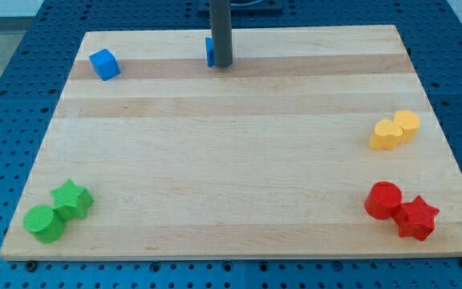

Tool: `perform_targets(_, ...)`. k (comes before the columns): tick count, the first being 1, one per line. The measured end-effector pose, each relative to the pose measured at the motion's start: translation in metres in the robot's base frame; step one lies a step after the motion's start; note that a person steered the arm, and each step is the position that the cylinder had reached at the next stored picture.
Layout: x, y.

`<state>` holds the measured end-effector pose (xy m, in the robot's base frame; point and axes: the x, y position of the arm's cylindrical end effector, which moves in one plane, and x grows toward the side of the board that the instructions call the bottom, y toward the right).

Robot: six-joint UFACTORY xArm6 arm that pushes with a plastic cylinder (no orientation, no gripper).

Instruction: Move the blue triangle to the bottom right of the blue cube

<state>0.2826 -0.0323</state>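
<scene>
Blue triangle (209,51) sits near the view's top edge of the wooden board (231,160), a little left of centre, and only a thin sliver of it shows — the rest is hidden behind the dark rod. My tip (222,65) stands just to the view's right of that sliver, touching it or nearly so; which of the two I cannot tell. The rod holds nothing, being a plain pusher, and it rises straight up out of the view's top.

Blue cube (104,64) lies well off to the view's left, at about the same height on the board. So the triangle lies between my tip and the cube — the relation the coming move depends on. A push toward the view's left, bent slightly downward, would in my judgement carry the triangle to the cube's lower right; the risk is that it slips off the tip.

Farther out, a yellow pair (395,130) sits at the right edge, a red cylinder (384,200) and red star (417,217) at the lower right, a green star (72,198) and green cylinder (44,222) at the lower left — all well apart from the path.
</scene>
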Motion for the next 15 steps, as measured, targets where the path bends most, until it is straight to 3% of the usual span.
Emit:
perform_targets(2, -0.019, 0.037)
perform_targets(4, -0.043, 0.001)
perform_targets(8, -0.013, -0.085)
perform_targets(9, -0.028, -0.081)
perform_targets(10, -0.066, -0.029)
perform_targets(11, -0.067, 0.009)
perform_targets(13, -0.011, -0.01)
perform_targets(15, -0.005, -0.014)
